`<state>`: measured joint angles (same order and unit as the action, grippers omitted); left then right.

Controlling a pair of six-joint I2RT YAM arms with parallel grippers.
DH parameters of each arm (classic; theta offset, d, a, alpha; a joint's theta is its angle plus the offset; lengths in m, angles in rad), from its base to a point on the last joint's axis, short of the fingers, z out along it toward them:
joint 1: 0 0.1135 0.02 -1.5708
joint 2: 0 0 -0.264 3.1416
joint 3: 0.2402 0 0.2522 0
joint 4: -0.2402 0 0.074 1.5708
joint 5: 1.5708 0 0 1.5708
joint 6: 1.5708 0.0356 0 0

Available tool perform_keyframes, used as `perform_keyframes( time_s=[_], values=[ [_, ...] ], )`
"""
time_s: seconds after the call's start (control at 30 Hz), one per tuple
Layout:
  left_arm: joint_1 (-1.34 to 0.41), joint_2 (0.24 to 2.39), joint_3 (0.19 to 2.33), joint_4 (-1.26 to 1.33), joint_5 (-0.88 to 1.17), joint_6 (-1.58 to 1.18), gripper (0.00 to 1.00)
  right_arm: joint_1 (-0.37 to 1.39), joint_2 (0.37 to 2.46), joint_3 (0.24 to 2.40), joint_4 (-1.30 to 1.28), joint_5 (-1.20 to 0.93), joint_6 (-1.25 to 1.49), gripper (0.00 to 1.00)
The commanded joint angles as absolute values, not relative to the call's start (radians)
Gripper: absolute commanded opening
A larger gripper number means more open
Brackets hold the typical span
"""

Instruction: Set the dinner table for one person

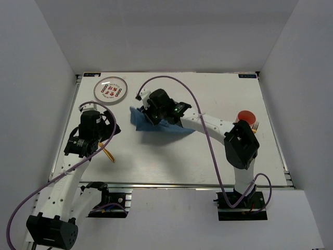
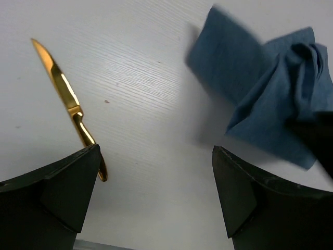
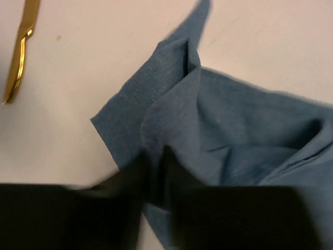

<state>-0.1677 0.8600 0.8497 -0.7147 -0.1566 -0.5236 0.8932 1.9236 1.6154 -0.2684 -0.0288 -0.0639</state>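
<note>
- Table (image 1: 208, 156): white, fills the top view from the arms' bases to the far wall. Everything below sits on it.
- Cloth (image 1: 161, 129): blue, rumpled, left of table centre. One part is pulled up into folds and the rest is rumpled too, trailing to the right.
- Right claw (image 3: 156, 161): reaches across to the cloth. Jaws are nearly closed and pinch a raised fold of it. The cloth's edge is lifted under the fingers.
- Left claw (image 2: 156, 195): over the left part of the table, near side of the plate. Jaws stand wide apart with nothing between them, only bare tabletop showing in the gap.
- Plate (image 1: 111, 88): round, clear-rimmed with red marks, at the far left corner, well apart from the cloth.
- Cup (image 1: 246, 116): red, right side of the table, partly behind the right arm.
- Knife (image 1: 109, 153): gold, lies flat on the near left. In the left wrist view its handle end runs just beside the left finger (image 2: 67, 187).
- Fork (image 1: 255, 125): gold, just beside the cup. Too small for detail.
</note>
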Motion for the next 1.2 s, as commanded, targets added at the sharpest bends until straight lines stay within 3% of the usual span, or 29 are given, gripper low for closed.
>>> perform_keyframes(
  time_s=[0.0, 0.03, 0.07, 0.2, 0.33, 0.4, 0.53, 0.67, 0.8, 0.93, 1.1, 1.17],
  values=[
    [-0.172, 0.827, 0.88, -0.775, -0.308, -0.597, 0.98, 0.923, 1.925, 1.543, -0.216, -0.124, -0.01, 0.56],
    [-0.161, 0.822, 0.885, -0.794, -0.343, -0.604, 0.98, 0.925, 1.918, 1.523, -0.195, -0.138, 0.018, 0.73],
    [-0.161, 0.818, 0.891, -0.805, -0.36, -0.627, 0.98, 0.927, 1.895, 1.473, -0.143, -0.173, 0.04, 0.79],
    [-0.175, 0.799, 0.896, -0.851, -0.429, -0.672, 0.98, 0.914, 1.849, 1.399, -0.054, -0.201, 0.116, 0.88],
    [-0.175, 0.792, 0.894, -0.862, -0.422, -0.698, 0.98, 0.904, 1.839, 1.414, -0.101, -0.01, 0.173, 0.89],
    [-0.175, 0.808, 0.879, -0.83, -0.327, -0.704, 0.98, 0.873, 1.855, 1.43, -0.2, 0.211, 0.299, 0.89],
    [-0.175, 0.879, 0.755, -0.752, -0.118, -0.741, 0.98, 0.824, 1.812, 1.34, -0.195, 0.314, 0.44, 0.89],
    [-0.175, 0.891, 0.647, -0.663, -0.038, -0.749, 0.98, 0.764, 1.775, 1.264, -0.133, 0.204, 0.477, 0.89],
    [-0.175, 0.9, 0.646, -0.624, -0.032, -0.729, 0.98, 0.723, 1.812, 1.276, -0.164, 0.241, 0.52, 0.89],
    [-0.175, 0.98, 0.676, -0.591, -0.002, -0.703, 0.98, 0.698, 1.865, 1.284, -0.1, 0.131, 0.52, 0.89],
    [-0.175, 1.104, 0.71, -0.523, -0.002, -0.692, 0.98, 0.677, 1.982, 1.433, -0.15, 0.107, 0.528, 0.85],
    [-0.175, 1.182, 0.739, -0.499, -0.002, -0.695, 0.98, 0.673, 2.022, 1.489, -0.164, 0.11, 0.526, 0.79]
  ],
)
